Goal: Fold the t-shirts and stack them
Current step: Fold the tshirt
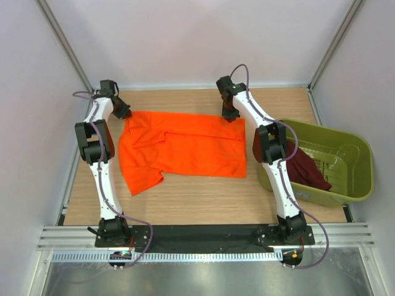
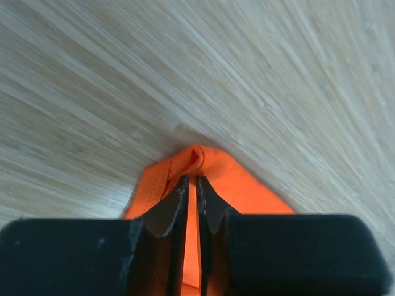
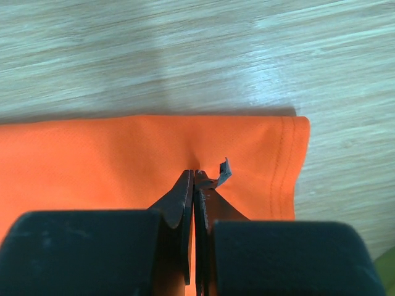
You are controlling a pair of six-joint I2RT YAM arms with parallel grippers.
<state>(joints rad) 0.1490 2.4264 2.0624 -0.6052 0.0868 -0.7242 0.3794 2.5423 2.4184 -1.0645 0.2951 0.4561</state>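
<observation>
The orange shirt (image 1: 185, 148) lies spread on the worktop (image 1: 203, 197), and its far side is already folded inward. The left end effector (image 2: 192, 180) is clenched on a bunched corner at the far left, and the right end effector (image 3: 192, 174) is pinched on the far edge near the hem. The next move probably calls for the left one to let go and then take a new grip. The maroon shirt (image 1: 305, 169) lies in the tub (image 1: 358, 148).

surface: wooden table (image 1: 203, 197) | on it: orange t-shirt (image 1: 185, 145) — far side folded over | green tub (image 1: 353, 180) — right edge
</observation>
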